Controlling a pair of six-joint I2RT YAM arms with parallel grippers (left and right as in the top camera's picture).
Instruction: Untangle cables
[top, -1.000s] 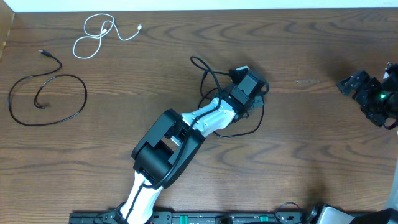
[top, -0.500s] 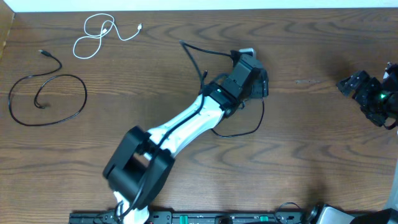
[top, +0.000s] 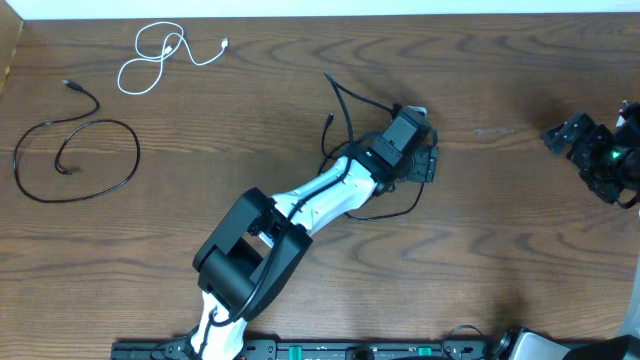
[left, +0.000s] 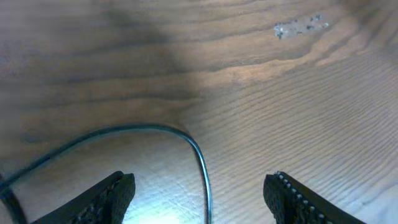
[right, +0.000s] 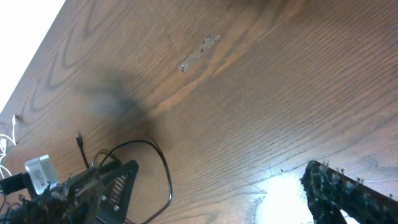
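At the far left of the brown wood-grain table (top: 500, 250), a thin black cord (top: 136, 150) lies in one wide oval loop. Its small plug end points off toward the upper left, well apart from everything else. Just above and to the right of it, near the table's back edge, rests a thin white cord (top: 163, 58), loosely folded into a few soft, overlapping curls with one plug trailing to the right.

Toward the middle, the left arm, white-shelled with black joints, reaches diagonally up from the front edge. Its left gripper (top: 412, 152) sits low over a third thin black cable (top: 345, 105). One glossy strand rises in a curve behind the wrist, and a slack loop bulges out to the right below it. From the left wrist view the left gripper (left: 202, 193) is spread wide. Its ridged black fingers (left: 112, 196) stand at either side of the strand (left: 202, 162), which arcs across the grain between them without touching either pad.

Right of that is a pale, flaky scuff (top: 490, 130) in the wood. At the far right edge the black right gripper (top: 572, 135) hangs apart from all three cords. Only one toothed finger (right: 348, 196) shows in its own camera, but the gripper is spread wide.
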